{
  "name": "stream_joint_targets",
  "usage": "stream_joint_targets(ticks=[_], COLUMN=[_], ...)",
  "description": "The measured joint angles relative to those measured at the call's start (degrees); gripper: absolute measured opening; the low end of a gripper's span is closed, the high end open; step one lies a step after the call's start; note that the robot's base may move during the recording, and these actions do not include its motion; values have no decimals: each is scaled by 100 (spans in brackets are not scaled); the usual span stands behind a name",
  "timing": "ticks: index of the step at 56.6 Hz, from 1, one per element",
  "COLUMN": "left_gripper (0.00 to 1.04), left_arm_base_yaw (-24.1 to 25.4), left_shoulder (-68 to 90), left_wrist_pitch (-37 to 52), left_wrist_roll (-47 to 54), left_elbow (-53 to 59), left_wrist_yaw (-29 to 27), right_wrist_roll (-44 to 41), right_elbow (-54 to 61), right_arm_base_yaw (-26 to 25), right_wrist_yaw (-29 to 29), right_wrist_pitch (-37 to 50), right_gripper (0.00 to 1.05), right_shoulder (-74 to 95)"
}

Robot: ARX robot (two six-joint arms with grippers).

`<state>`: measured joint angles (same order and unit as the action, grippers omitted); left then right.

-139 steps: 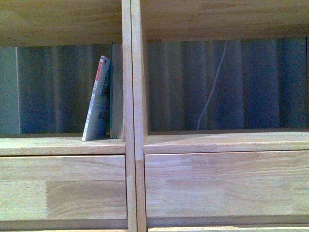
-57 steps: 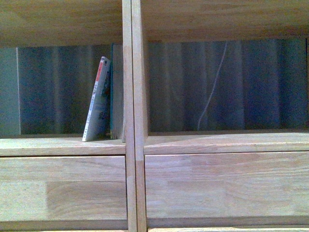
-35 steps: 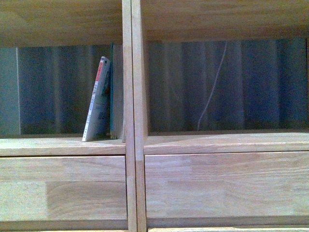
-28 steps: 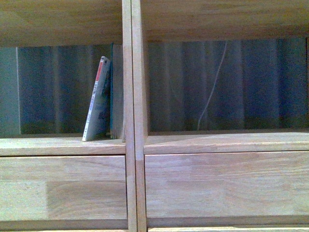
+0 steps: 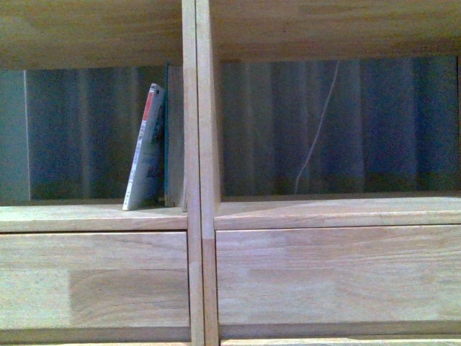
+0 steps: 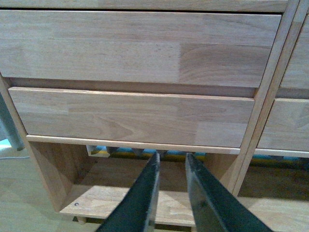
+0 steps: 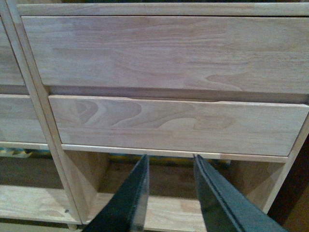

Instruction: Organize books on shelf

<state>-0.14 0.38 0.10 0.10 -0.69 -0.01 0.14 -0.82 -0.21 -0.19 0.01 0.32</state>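
Note:
In the front view a thin book (image 5: 146, 148) with a white spine and a red top end leans rightward in the left compartment of the light-wood shelf (image 5: 199, 216), against another upright book (image 5: 171, 137) beside the central upright. No gripper shows in the front view. In the left wrist view my left gripper (image 6: 171, 157) is open and empty, low in front of the left column's drawer fronts (image 6: 130, 116). In the right wrist view my right gripper (image 7: 170, 158) is open and empty, below the right column's drawer fronts (image 7: 178, 123).
The right compartment (image 5: 338, 130) holds no books; a thin pale cord (image 5: 317, 130) hangs behind it. Open bottom compartments lie under the drawers (image 6: 120, 193) (image 7: 164, 198). Pale floor shows at the shelf's left foot (image 6: 19, 193).

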Motion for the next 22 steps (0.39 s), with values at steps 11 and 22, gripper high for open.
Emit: stream_joint_targets(ticks=[11,22], left_gripper=[66,99], left_arm_base_yaw=[0,0], left_shoulder=[0,0], left_wrist_pitch=[0,0], left_wrist_roll=[0,4], left_elbow=[0,0], left_wrist_yaw=[0,0], right_wrist_roll=[0,0], right_elbow=[0,0], right_arm_base_yaw=[0,0], right_wrist_yaw=[0,0], right_wrist_pitch=[0,0], right_gripper=[79,98], right_shoulder=[0,0])
